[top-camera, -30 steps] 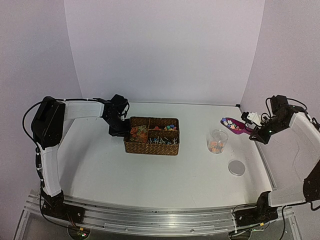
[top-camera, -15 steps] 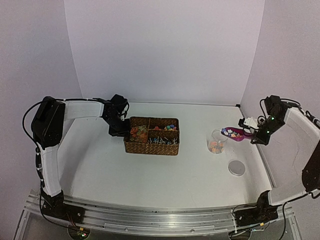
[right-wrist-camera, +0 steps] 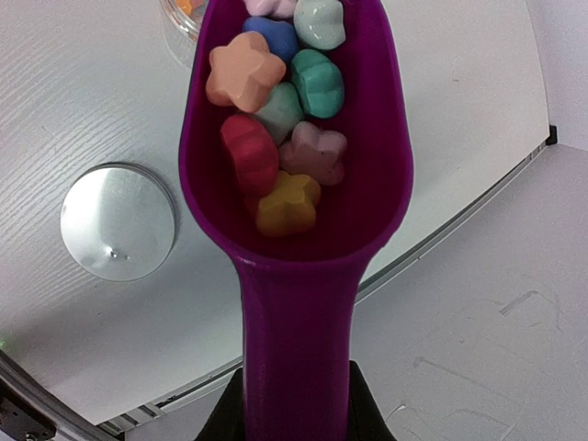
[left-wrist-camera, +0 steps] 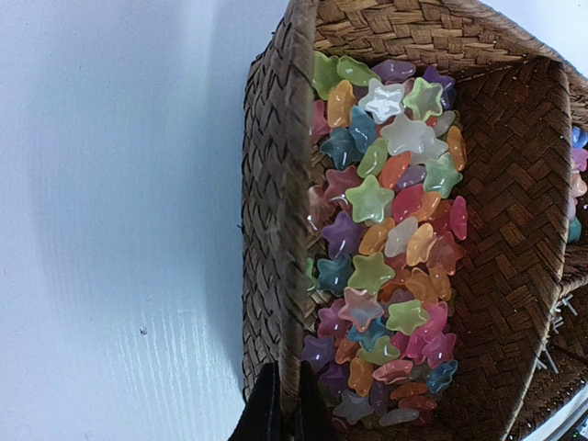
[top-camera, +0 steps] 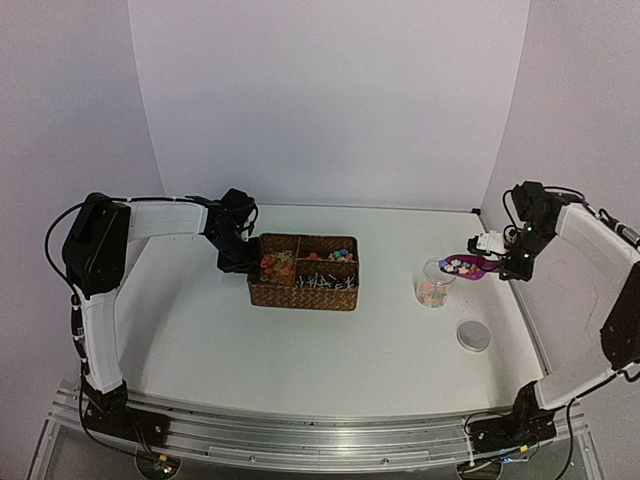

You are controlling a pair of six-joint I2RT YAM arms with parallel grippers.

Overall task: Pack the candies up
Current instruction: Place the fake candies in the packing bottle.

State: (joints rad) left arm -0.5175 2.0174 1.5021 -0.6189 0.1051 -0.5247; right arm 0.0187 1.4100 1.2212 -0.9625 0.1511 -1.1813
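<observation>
Several candies (right-wrist-camera: 276,110) of mixed colours are carried in a magenta scoop (right-wrist-camera: 296,303), whose handle is clamped between the right fingers (right-wrist-camera: 228,418). The scoop is held above the desk (top-camera: 250,330) near its right edge, with the tip over the rim of a clear cup (top-camera: 433,283) in which more candies are seen. A round silver lid (top-camera: 473,335) lies flat, apart from the cup, toward the near edge. Toward the far edge, a wicker basket (left-wrist-camera: 276,184) holds star-shaped candies in its left compartment. Its left wall is pinched by the closed left fingers (left-wrist-camera: 265,415).
</observation>
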